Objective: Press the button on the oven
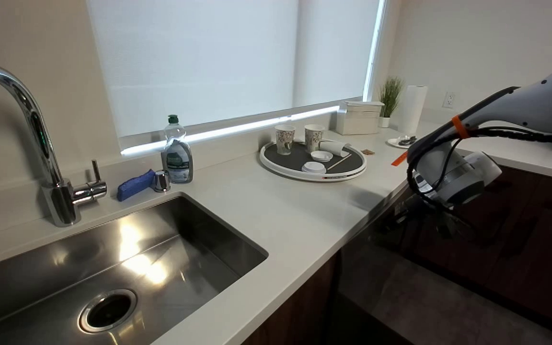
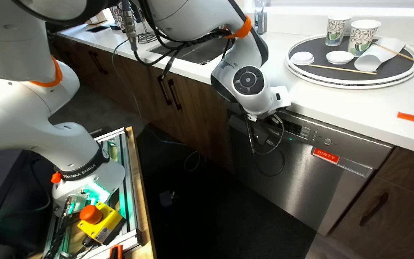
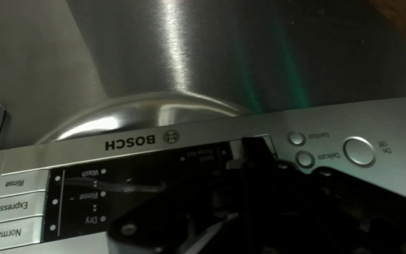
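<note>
A white robot arm (image 2: 199, 18) is poised at a steel Bosch dishwasher (image 2: 300, 180), which appears to be the task's "oven"; it is built in under a white counter (image 1: 237, 201) and carries a red DIRTY sign (image 2: 325, 155).

In the wrist view, where the lettering stands upside down, the pincer (image 3: 256, 148) is a dark shape whose fingers seem to lie together with nothing between them. Its tips are in front of the right end of the black display (image 3: 139, 171), partly hiding what looks like a silver key (image 3: 235, 150). Whether they touch it is too dark to tell.

The approach looks nearly done; the press itself seems to remain, then backing away. No button visibly sits pushed in. Which one is meant is unclear: a round On/Off button (image 3: 359, 151) and the smaller Sanitize button (image 3: 296, 138) and Delicate button (image 3: 305, 159) lie right of the tips in that view, with Rinse, Express and Normal keys (image 3: 18, 207) at far left.

The counter holds a steel sink (image 1: 225, 242), chrome faucet (image 1: 60, 203), soap bottle (image 1: 177, 158) and blue sponge (image 1: 135, 185), and farther along a round tray (image 1: 285, 164) with two upright paper cups (image 1: 285, 139), white lids (image 2: 340, 57) and wooden stirrers (image 2: 343, 69). A pale shade (image 1: 204, 57) covers the window behind. Brown wooden cabinets (image 2: 192, 122) flank the dishwasher.
</note>
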`<act>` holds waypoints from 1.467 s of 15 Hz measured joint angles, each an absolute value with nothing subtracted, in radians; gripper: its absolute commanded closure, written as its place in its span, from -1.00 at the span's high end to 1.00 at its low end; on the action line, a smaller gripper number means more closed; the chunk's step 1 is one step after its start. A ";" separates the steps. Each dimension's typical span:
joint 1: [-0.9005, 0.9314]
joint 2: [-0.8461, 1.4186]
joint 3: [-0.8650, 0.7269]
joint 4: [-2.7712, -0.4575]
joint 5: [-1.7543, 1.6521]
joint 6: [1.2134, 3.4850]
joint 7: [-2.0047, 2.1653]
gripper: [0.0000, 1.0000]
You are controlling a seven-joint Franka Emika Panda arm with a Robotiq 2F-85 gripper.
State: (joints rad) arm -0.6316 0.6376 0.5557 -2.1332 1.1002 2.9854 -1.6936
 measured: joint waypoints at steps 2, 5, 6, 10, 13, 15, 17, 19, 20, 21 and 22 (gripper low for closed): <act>-0.625 0.636 0.549 -2.133 1.088 2.985 -1.677 -1.00; -0.613 0.631 0.539 -2.134 1.068 2.984 -1.653 -1.00; -0.611 0.630 0.536 -2.135 1.065 2.984 -1.647 -1.00; -0.609 0.628 0.535 -2.137 1.063 2.984 -1.634 -1.00; -0.609 0.624 0.535 -2.141 1.065 2.984 -1.630 -1.00; -0.610 0.610 0.538 -2.147 1.074 2.984 -1.624 -1.00; -0.610 0.588 0.542 -2.159 1.085 2.985 -1.611 -1.00; -0.607 0.555 0.544 -2.176 1.088 2.985 -1.579 -1.00; -0.602 0.539 0.541 -2.187 1.086 2.985 -1.557 -1.00; -0.593 0.524 0.533 -2.200 1.078 2.985 -1.528 -1.00; -0.580 0.512 0.520 -2.215 1.065 2.984 -1.495 -1.00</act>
State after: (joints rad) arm -0.5803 0.5115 0.5201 -2.2155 1.0652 2.9837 -1.4951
